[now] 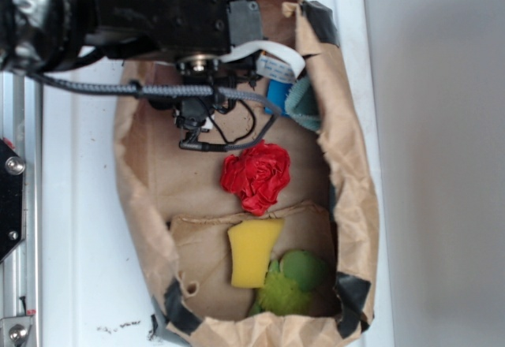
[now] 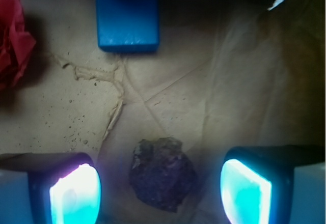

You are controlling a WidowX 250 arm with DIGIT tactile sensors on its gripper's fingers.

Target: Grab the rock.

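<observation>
Tool [image 2: 160, 193] spread wide, pads [image 2: 76, 196] flanking the rock [image 2: 162, 174] without touching; blue block [image 2: 127, 15] lying beyond on brown paper [image 2: 204, 91].

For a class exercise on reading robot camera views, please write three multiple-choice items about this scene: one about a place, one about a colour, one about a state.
1. In the wrist view, where is the rock?
A. between the pincer's two fingers
B. on top of the blue block
C. outside the paper bag

2. What colour is the cloth ball?
A. green
B. red
C. white

3. What is the pincer's state?
A. shut on the rock
B. shut on the blue block
C. open

Answers:
1 A, the rock lies in the gap between the two fingers.
2 B, both views show it red.
3 C, the fingers stand apart, with bare paper on each side of the rock.
</observation>
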